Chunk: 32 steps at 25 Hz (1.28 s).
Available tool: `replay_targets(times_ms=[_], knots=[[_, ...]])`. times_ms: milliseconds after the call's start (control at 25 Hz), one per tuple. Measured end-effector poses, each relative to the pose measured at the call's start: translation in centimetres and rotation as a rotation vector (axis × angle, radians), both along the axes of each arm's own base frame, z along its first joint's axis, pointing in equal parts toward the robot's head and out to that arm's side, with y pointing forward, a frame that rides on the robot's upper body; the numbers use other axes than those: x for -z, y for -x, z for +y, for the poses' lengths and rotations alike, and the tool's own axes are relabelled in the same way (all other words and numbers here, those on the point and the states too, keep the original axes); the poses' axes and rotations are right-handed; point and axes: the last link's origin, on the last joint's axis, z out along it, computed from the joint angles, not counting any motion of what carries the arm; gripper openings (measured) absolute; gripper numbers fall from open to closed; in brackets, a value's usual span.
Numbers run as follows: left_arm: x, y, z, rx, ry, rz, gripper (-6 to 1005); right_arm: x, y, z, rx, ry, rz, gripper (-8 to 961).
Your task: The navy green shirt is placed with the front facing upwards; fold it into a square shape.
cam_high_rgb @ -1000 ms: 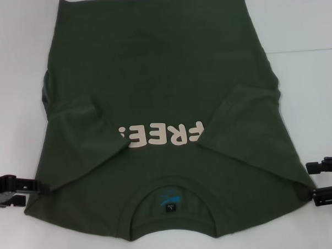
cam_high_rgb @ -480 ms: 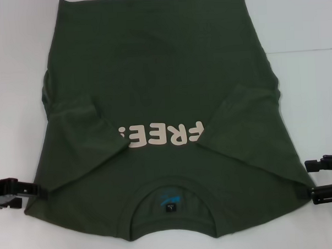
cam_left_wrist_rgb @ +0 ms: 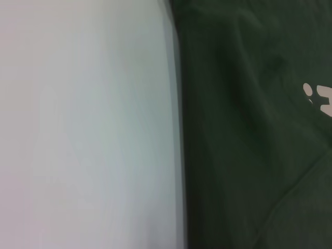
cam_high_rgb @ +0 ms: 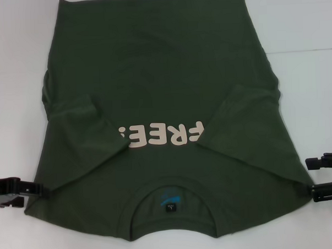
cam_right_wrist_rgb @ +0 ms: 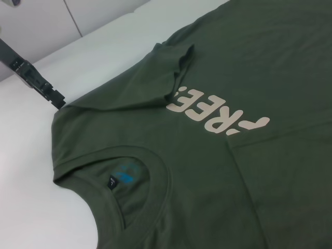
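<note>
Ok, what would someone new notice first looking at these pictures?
The navy green shirt fills the white table, collar nearest the robot, both sleeves folded in over its white FREE! print. The left gripper and right gripper sit at its two shoulder corners.

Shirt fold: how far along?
Done: both sleeves of the navy green shirt lie folded inward over the chest, partly covering the print. Now: the left gripper and right gripper sit at the shoulder corners near the collar. Left: folding the collar end to the hem; the body lies full length.
</note>
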Motion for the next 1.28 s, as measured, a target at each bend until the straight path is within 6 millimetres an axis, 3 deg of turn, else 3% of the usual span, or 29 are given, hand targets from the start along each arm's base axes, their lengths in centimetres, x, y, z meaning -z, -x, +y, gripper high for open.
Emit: replay_targets(times_ms=[960,1280], knots=[[0.5,-0.3,0.5,0.013,0.003,0.011,801,-0.2,0.3,0.4,-0.006,-0.011,0.003,918],[1.6,-1.0,0.8,0.021,0.036,-0.019,801,-0.3,0.2,0.6,-0.001,-0.017,-0.001,917]])
